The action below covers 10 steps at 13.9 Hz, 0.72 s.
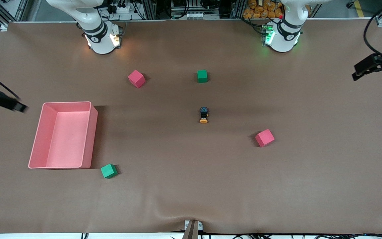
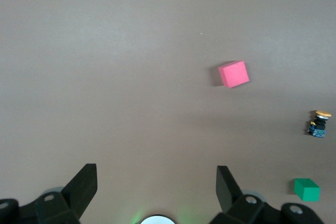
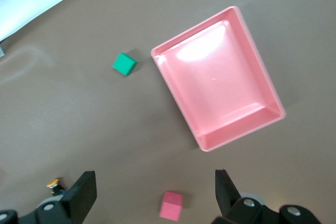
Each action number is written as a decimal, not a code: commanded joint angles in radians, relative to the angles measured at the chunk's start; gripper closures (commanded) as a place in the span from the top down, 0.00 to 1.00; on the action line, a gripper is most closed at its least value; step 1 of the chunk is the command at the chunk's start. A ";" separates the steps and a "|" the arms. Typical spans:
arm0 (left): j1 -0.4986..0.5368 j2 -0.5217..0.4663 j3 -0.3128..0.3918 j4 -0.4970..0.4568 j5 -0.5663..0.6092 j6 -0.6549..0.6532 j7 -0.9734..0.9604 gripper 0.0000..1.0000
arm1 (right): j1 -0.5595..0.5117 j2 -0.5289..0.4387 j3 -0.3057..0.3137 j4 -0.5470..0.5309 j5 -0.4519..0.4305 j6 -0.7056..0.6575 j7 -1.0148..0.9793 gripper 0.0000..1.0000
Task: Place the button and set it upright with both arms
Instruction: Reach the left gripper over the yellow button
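The button (image 1: 204, 115) lies on its side mid-table, its orange cap toward the front camera and its bluish end toward the arms' bases. It also shows small in the left wrist view as the button (image 2: 318, 123) and in the right wrist view as the button (image 3: 55, 184). My left gripper (image 1: 363, 68) hangs open over the left arm's end of the table, with nothing between its fingers (image 2: 226, 184). At the right arm's end, my right gripper (image 1: 12, 103) hangs open and empty beside the pink tray, fingers (image 3: 84, 190) wide apart. Both are well away from the button.
A pink tray (image 1: 91, 139) stands toward the right arm's end, a green cube (image 1: 108, 171) by its front corner. A pink cube (image 1: 136, 78) and a green cube (image 1: 202, 76) lie nearer the bases. Another pink cube (image 1: 264, 137) lies toward the left arm's end.
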State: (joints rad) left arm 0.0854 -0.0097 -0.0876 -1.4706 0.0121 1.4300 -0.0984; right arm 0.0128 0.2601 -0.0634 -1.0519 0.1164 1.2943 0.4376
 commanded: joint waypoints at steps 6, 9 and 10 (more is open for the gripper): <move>0.005 0.014 0.009 0.036 0.002 -0.010 0.014 1.00 | -0.021 -0.314 0.044 -0.482 -0.073 0.208 -0.033 1.00; -0.070 0.085 -0.050 0.032 -0.024 -0.010 -0.071 1.00 | -0.016 -0.369 0.036 -0.559 -0.092 0.218 -0.053 1.00; -0.103 0.121 -0.073 0.029 -0.026 -0.010 -0.111 1.00 | -0.014 -0.358 0.033 -0.537 -0.095 0.223 -0.057 1.00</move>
State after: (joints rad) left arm 0.0418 0.0332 -0.1223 -1.4640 -0.0066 1.4299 -0.1362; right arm -0.0138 -0.0535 -0.0227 -1.5413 0.0501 1.4869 0.3992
